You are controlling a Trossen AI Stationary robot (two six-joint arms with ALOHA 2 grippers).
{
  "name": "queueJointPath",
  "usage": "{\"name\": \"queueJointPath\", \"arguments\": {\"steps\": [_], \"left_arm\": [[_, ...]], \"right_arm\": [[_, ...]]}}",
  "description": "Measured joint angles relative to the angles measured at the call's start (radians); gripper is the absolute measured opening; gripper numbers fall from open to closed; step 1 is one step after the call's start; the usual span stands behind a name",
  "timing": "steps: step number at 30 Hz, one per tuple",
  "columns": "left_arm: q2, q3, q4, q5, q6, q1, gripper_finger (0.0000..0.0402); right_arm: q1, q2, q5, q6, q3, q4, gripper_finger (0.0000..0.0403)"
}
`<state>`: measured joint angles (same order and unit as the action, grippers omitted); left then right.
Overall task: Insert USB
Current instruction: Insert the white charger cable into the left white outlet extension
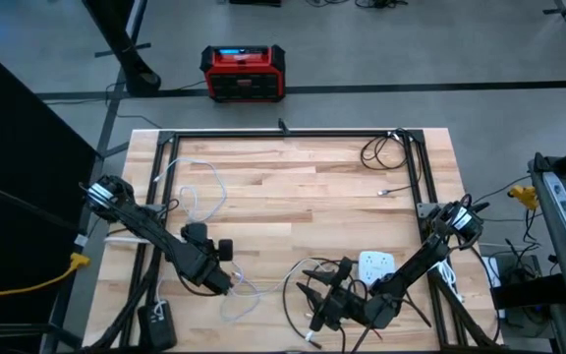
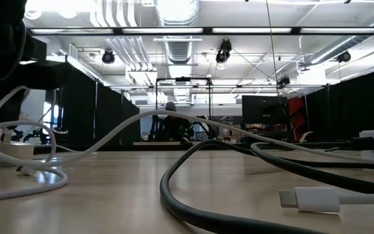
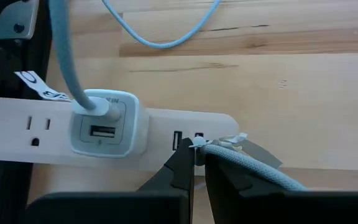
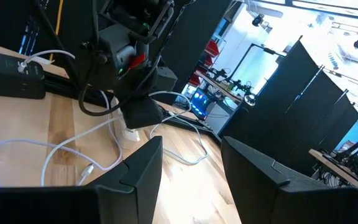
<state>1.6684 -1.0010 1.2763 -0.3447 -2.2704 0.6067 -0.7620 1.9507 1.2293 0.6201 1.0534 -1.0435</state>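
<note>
My left gripper (image 3: pixel 199 163) sits low at the left front of the desk (image 1: pixel 293 192), a pale butcher-block top of jointed wood strips; its fingers (image 3: pixel 176 171) are pinched together on the tip of a grey braided cable (image 3: pixel 253 168), woven in texture, with a small silvery plug end at the pinch. That plug end is right up against the white power strip (image 3: pixel 17 134), a long smooth plastic bar with rounded edges, at a pair of small dark rectangular USB slots (image 3: pixel 178 140); whether it has entered a slot I cannot tell. Just beside those slots a rounded square white charger (image 3: pixel 104 124) is seated in the strip, with its own USB port on the face and a pale blue-grey cable (image 3: pixel 64 56) rising from it. Thin white cables (image 1: pixel 199 192) loop loosely over the wood near that arm. Toward the right front, a dark rubbery cable (image 1: pixel 312 285) coils beside a small white square adapter (image 1: pixel 376 264). My right gripper (image 4: pixel 191 165) hangs above this area, its flat matte black fingers (image 4: pixel 138 168) apart with nothing between them. A thin black cable (image 1: pixel 381 149) coils at the far right corner.
</note>
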Motion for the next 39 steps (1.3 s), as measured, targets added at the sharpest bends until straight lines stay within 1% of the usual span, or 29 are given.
{"name": "queueJointPath", "arguments": {"steps": [9,20,27,35,39], "left_arm": [[0.000,0.006,-0.004,-0.013,0.000,0.000,0.0011],[0.000,0.009,-0.018,-0.035,0.001,0.000,0.0011],[0.000,0.014,-0.015,-0.035,0.001,0.000,0.0011],[0.000,0.022,-0.010,-0.030,0.001,0.001,0.0011],[0.000,0.022,-0.014,-0.027,0.001,0.001,0.0011]], "right_arm": [[0.000,0.000,0.000,-0.001,0.000,0.000,0.0146],[0.000,0.001,0.000,-0.005,0.000,0.000,0.0152],[0.000,0.001,-0.001,-0.008,0.000,0.001,0.0144],[0.000,0.001,-0.001,-0.008,0.000,0.001,0.0149],[0.000,0.001,-0.001,-0.008,0.000,0.002,0.0145]]}}
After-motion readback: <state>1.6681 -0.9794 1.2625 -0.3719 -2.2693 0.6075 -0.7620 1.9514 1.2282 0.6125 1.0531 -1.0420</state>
